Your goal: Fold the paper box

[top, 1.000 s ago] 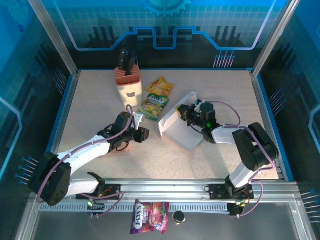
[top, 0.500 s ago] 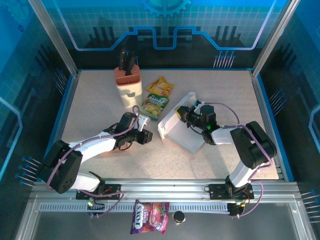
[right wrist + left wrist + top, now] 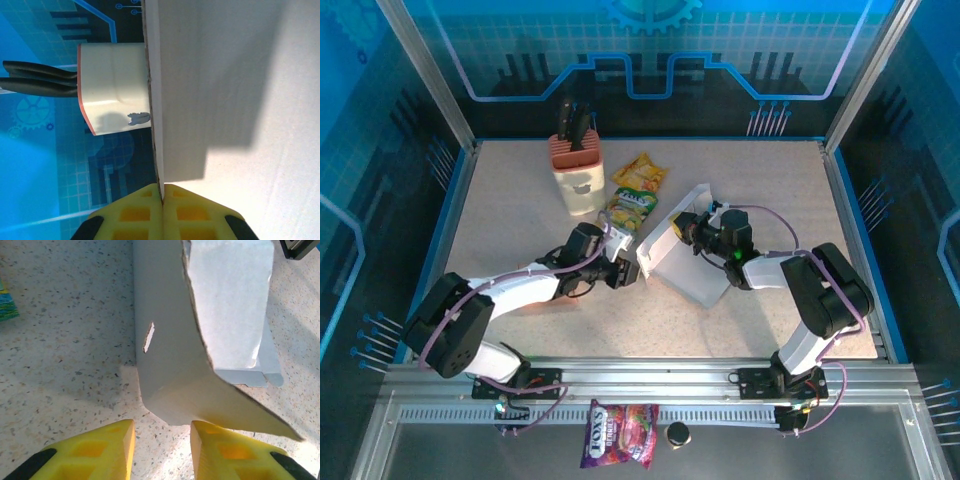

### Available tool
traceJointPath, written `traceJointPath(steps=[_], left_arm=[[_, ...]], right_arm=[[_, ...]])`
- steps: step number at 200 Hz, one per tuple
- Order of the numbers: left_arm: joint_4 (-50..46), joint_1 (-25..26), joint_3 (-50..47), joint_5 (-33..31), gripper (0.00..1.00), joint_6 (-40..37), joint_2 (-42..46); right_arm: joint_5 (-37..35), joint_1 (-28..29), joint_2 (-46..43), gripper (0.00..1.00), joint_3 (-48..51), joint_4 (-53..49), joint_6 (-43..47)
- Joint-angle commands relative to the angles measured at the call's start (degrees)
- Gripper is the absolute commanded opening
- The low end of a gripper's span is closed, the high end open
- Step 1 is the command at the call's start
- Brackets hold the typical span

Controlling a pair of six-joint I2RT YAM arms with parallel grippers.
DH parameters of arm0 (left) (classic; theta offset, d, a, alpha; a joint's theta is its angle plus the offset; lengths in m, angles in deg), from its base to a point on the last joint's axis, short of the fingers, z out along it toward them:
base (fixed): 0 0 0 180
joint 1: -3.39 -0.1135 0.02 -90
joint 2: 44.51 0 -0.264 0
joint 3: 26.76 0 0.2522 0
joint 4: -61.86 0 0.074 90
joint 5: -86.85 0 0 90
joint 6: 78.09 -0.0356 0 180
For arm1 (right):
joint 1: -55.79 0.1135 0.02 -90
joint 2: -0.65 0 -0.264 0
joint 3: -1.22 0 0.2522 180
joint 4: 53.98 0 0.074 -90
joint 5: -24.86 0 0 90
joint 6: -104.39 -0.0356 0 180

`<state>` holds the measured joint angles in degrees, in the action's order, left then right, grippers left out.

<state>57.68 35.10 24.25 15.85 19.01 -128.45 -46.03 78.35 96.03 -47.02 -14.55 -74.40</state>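
The white paper box (image 3: 685, 270) lies partly unfolded right of the table's centre, one flap raised. My right gripper (image 3: 692, 232) is at its upper edge; in the right wrist view the yellow fingers (image 3: 200, 212) are shut on the thin edge of a box panel (image 3: 225, 75). My left gripper (image 3: 628, 268) sits close to the box's left corner. In the left wrist view it (image 3: 162, 432) is open with bare table between the fingers (image 3: 100, 450), and the box wall (image 3: 165, 355) with a small slot stands just ahead, its lower corner over the right fingertip.
A knife block (image 3: 577, 175) stands at the back left, and two snack packets (image 3: 633, 198) lie next to it, just behind the left gripper. A candy bag (image 3: 620, 432) and a small dark cap (image 3: 677, 434) rest on the front rail, off the table.
My left arm has reached to the right, bringing its open gripper up to the box's left corner. The right gripper has kept its hold, and the box has hardly shifted.
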Motion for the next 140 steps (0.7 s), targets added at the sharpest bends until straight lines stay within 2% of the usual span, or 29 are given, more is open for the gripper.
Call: traceJointPath(steps=[1,98,140], left_arm=[[2.2,0.9,2.8,0.9,0.34,-1.0,-1.0],[1.1,2.4,5.7,-0.5,0.21,-1.3,-2.9],[0.6,4.2,7.8,-5.7,0.21,0.7,-4.3]], right_arm=[[0.9,0.3,-1.4,0.0,0.0,0.3,-0.4],[0.6,0.7,-2.0,0.0,0.3,0.7,-0.8],[-1.0,1.2,-2.4,0.0,0.7,1.2,-1.5]])
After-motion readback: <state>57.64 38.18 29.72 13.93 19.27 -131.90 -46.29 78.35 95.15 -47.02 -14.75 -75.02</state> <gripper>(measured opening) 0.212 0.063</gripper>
